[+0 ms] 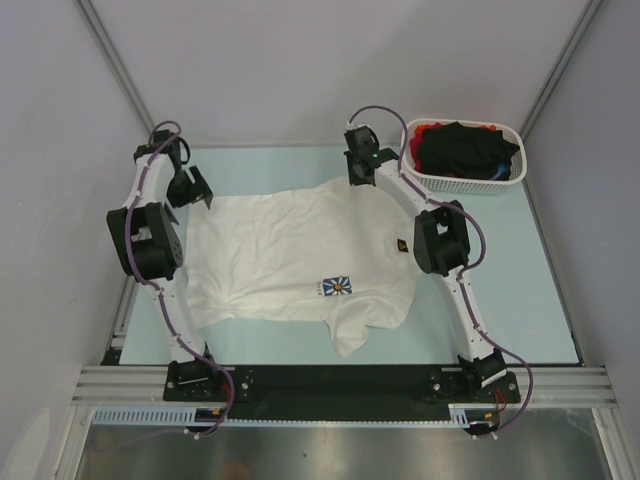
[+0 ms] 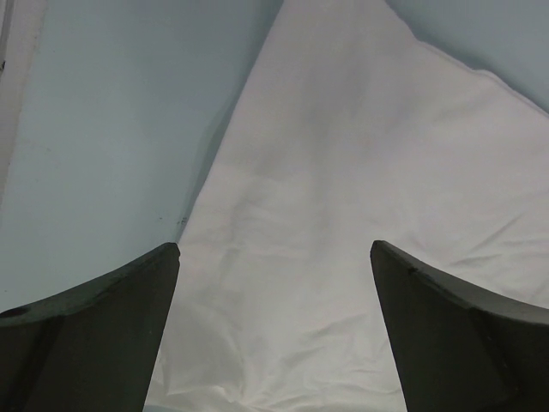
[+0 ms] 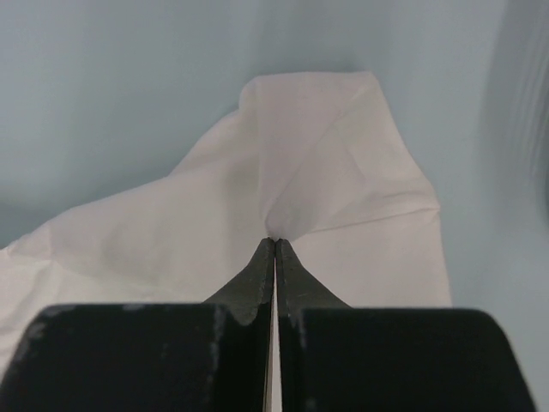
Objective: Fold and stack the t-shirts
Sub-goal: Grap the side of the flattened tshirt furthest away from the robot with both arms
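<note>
Right gripper (image 3: 274, 245) pinches a white t-shirt (image 3: 343, 154) corner; left gripper (image 2: 274, 253) hangs spread. First fold seems to be starting; left should clamp its corner next.

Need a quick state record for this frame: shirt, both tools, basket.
white shirt: spread on table, print up, unfolded
left tool: open, over the shirt's far left edge, holding nothing
right tool: shut on a pinch of cloth at the shirt's far right edge
basket: far right of table, holds black clothes and red clothes
stack: none started
</note>
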Controlling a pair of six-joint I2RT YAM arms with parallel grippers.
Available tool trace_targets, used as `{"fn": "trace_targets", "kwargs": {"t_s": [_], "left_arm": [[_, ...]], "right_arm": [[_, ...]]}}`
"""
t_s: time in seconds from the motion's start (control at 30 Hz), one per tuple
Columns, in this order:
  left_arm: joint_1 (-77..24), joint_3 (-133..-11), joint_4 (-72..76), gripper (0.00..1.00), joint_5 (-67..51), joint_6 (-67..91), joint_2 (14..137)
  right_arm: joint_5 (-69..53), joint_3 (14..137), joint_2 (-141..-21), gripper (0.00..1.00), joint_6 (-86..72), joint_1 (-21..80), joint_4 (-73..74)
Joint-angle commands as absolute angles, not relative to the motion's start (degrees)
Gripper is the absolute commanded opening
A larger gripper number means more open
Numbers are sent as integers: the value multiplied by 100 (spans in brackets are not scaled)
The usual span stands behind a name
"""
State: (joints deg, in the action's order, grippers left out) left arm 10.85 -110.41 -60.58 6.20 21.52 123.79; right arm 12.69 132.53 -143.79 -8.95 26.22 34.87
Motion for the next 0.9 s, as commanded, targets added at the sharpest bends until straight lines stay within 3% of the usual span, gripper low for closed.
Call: {"fn": "trace_targets", "kwargs": {"t_s": [0.0, 0.27, 0.4, 0.5, 0.73, 0.87], "left_arm": [[1283, -11364, -5950, 100, 720, 2206, 12454], [1354, -11391, -5933, 100, 686, 2162, 12647], [1380, -11391, -5889, 100, 537, 2144, 12840], [1371, -11382, -5749, 100, 370, 2206, 12902], [1389, -11838, -5853, 100, 272, 2206, 13219], [1424, -11857, -5862, 100, 290, 2180, 13236]], "right_arm": [[1494, 13430, -13808, 0, -809, 2681, 3375], [1845, 13263, -13254, 0, -607, 2628, 3392], [2004, 13052, -13140, 26, -519, 2610, 3349], [2022, 12999, -13210, 40, -484, 2593, 3331], [1846, 13131, -13509, 55, -457, 2619, 3331], [1854, 13122, -13667, 56, -492, 2619, 3366]]}}
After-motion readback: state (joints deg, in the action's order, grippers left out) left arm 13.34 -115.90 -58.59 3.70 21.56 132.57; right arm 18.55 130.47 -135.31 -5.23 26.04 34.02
